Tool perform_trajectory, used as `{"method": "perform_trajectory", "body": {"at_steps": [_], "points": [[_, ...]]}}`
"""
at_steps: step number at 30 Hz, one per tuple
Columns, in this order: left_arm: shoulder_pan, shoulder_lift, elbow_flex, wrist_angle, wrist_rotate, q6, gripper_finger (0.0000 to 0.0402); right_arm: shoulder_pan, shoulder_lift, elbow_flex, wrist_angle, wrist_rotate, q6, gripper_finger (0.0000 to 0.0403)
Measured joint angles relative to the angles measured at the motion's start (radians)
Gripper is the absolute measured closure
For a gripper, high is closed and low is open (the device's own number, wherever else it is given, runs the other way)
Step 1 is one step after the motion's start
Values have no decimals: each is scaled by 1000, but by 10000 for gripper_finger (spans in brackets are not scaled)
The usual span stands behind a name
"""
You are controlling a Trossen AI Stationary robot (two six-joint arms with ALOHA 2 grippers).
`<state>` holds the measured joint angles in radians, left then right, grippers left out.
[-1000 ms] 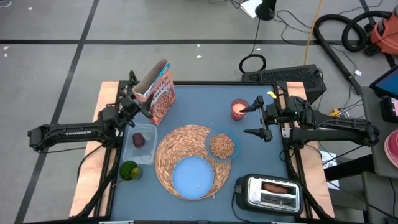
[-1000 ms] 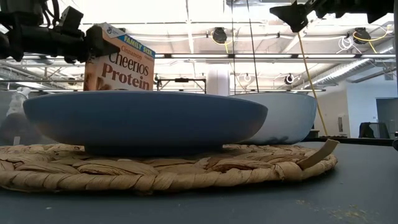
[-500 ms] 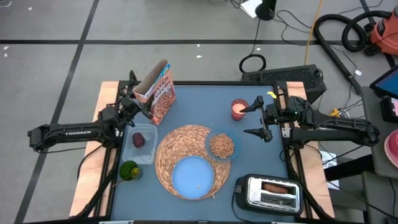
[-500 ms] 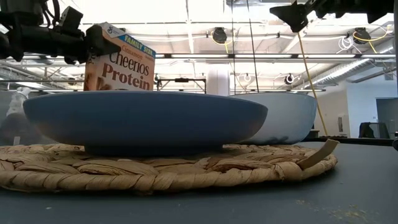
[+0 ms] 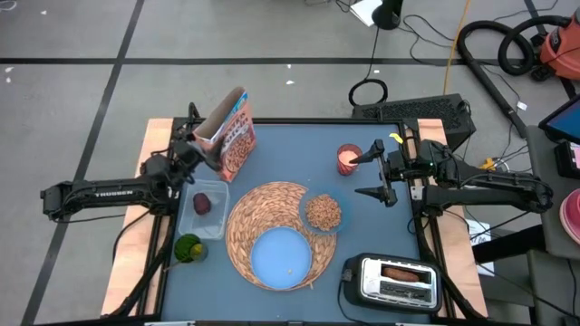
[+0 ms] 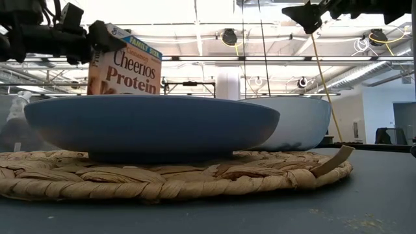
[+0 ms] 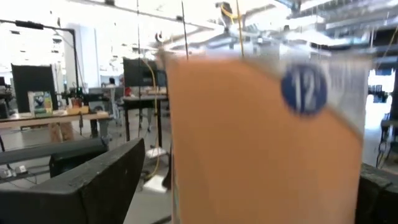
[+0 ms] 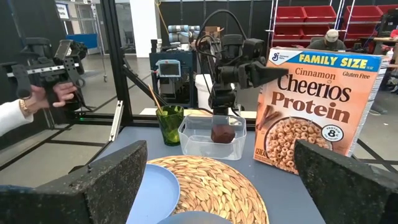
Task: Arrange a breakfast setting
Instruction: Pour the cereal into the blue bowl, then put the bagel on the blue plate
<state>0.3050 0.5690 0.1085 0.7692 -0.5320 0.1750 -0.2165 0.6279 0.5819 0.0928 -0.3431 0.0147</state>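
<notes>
The orange-brown cereal box (image 5: pixel 233 134) stands on its base at the table's far left, also in the right wrist view (image 8: pixel 317 109). My left gripper (image 5: pixel 204 152) is open, with its fingers on either side of the box's upper corner. The round straw placemat (image 5: pixel 263 217) lies mid-table and bears the light-blue plate (image 5: pixel 281 256). The small bowl of cereal (image 5: pixel 323 212) sits at the placemat's right edge. The dark-red item (image 5: pixel 202 205) lies in a clear tub. My right gripper (image 5: pixel 373 177) is open and empty, right of the bowl. I cannot make out the spoon. My left gripper has one finger (image 8: pixel 264 71) in front of the box's upper corner and the other behind it, coming level from the table's left. The left wrist view shows a gap between one finger (image 7: pixel 99 186) and the box's narrow side (image 7: pixel 261 149). Whether the other finger touches, I cannot tell.
A chrome-and-black toaster (image 5: pixel 391 281) with brown bread in its slot stands at the near right. A red cup (image 5: pixel 349 158) is at the far right. A green cup (image 5: pixel 188 247) stands near the clear tub (image 5: pixel 204 215). A person's hand (image 8: pixel 46 93) shows beyond the table.
My left gripper has risen a little at the box's upper corner. The box has stayed standing in place.
</notes>
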Motion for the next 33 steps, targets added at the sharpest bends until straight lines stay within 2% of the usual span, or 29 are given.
{"method": "perform_trajectory", "body": {"at_steps": [13, 19, 27, 33], "points": [[0, 0, 0, 86, 50, 0, 7, 0, 0, 0, 0, 0, 0, 9], [-1, 0, 0, 181, 51, 28, 7, 0, 0, 0, 0, 0, 0, 9], [-8, 0, 0, 198, 83, 24, 7, 0, 0, 0, 0, 0, 0, 9], [-26, -1, 0, 288, 83, 64, 7, 0, 0, 0, 0, 0, 0, 9]]}}
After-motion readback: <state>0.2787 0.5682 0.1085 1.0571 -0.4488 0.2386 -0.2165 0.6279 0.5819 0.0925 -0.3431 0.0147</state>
